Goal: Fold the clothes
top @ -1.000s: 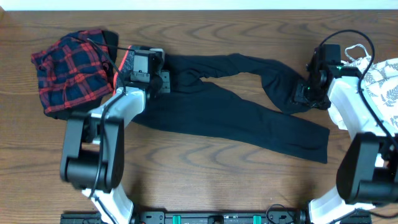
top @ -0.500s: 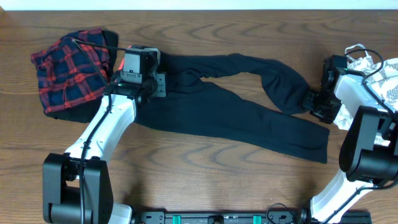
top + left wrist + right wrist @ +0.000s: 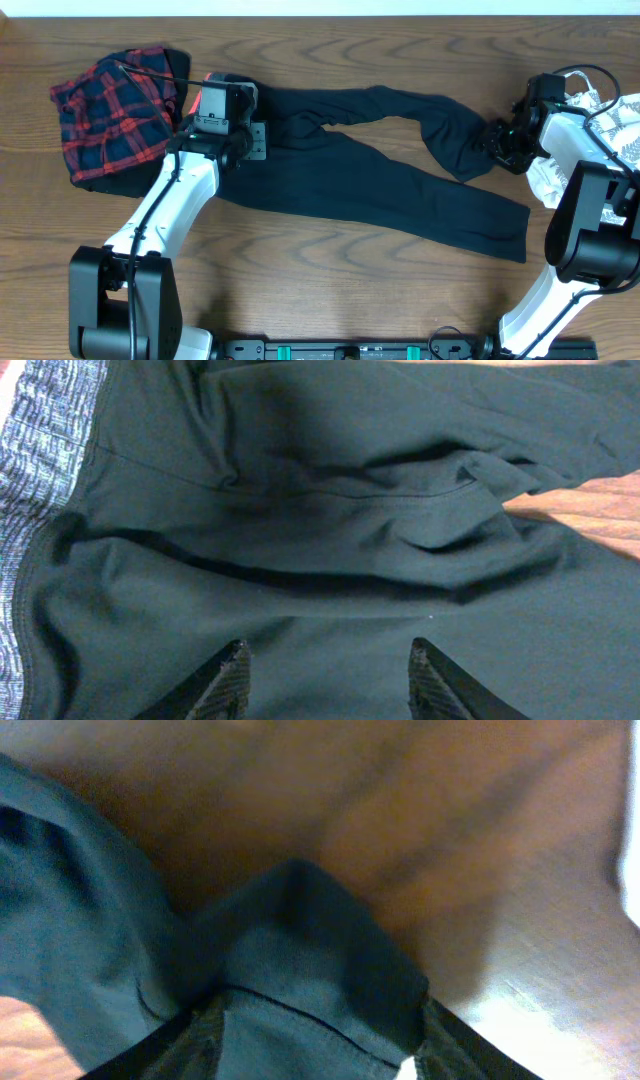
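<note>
The black leggings (image 3: 370,180) lie spread across the table, their grey waistband (image 3: 40,470) at the left end. My left gripper (image 3: 258,140) hovers over the seat of the leggings (image 3: 330,510). In the left wrist view the gripper (image 3: 330,665) is open, its fingers well apart above flat black fabric. My right gripper (image 3: 497,140) is at the bunched end of the upper leg. In the right wrist view the leg's hem (image 3: 320,970) fills the gap of that gripper (image 3: 320,1030), whose fingers stand wide on either side.
A red-navy plaid piece (image 3: 110,115) lies crumpled at the far left. A white leaf-print top (image 3: 615,125) sits at the right edge, just behind the right arm. Bare wooden table (image 3: 330,290) runs along the front.
The right gripper came down to the table at the leg's bunched end. The left arm's elbow swung outward; its gripper stayed over the leggings.
</note>
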{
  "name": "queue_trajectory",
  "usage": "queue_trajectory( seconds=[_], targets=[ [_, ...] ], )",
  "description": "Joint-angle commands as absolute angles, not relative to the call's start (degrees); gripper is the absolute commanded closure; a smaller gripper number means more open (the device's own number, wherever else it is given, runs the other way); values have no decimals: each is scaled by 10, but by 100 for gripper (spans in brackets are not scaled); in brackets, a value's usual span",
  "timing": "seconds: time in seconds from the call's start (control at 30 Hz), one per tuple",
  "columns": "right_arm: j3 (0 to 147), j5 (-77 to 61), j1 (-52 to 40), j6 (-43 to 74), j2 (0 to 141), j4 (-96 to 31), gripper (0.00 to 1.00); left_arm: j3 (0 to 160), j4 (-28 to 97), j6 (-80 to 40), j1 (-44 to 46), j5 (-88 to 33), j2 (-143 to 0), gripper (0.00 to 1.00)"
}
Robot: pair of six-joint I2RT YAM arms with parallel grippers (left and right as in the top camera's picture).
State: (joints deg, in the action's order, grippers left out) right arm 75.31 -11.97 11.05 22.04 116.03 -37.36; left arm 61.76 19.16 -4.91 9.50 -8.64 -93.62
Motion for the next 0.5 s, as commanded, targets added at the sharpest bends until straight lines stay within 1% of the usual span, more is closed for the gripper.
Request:
queue_trajectory(
  seconds=[0.0,0.03,0.07,0.1,0.2,0.3,0.47],
  targets=[
    [714,-177,108,225,1229,-371,59,621,194,-52,93,-86,-928,49],
    [714,-178,108,225,1229,-372,71,621,194,-52,93,-86,-928,48],
    [714,-181,107,224,1229,-373,93,621,194,-52,93,-86,-928,49],
    [714,-183,108,224,1229,-373,99,621,194,-52,93,-86,-928,48],
    [714,-199,108,214,1229,-371,99,621,194,-52,93,-86,-928,49],
    [715,-235,108,170,1223,-355,99,621,194,-52,93,-86,-928,49],
    [716,-238,128,166,1164,-344,99,621,194,-52,93,-85,-928,49]
  ],
)
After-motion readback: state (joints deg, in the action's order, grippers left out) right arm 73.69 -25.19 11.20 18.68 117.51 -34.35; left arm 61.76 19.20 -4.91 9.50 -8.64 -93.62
